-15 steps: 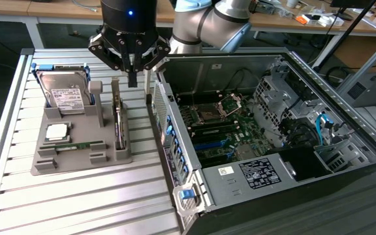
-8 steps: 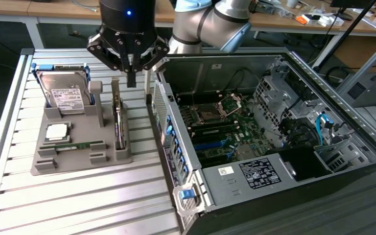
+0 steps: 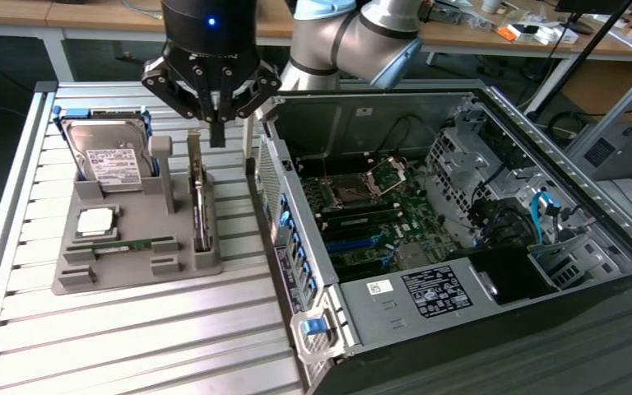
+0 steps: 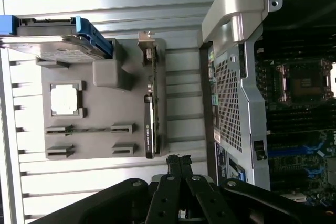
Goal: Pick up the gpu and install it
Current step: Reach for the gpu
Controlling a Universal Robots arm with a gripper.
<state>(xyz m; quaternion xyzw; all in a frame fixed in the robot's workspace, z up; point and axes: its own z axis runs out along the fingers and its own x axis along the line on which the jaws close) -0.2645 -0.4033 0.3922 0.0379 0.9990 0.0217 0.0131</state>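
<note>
End effector (image 3: 217,136) — together, empty — above one end of the gpu (image 3: 200,210), edge-up in its holder (image 3: 129,267).

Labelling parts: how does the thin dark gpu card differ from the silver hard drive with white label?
The thin dark gpu card stands on edge; the silver hard drive leans back, white label showing. The gpu is slim; the hard drive thicker, with blue rails. Both sit in the grey tray.

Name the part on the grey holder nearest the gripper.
The gpu, on edge in the slot beside the computer case, just below the gripper; hard drive, processor and RAM stick sit farther off.
</note>
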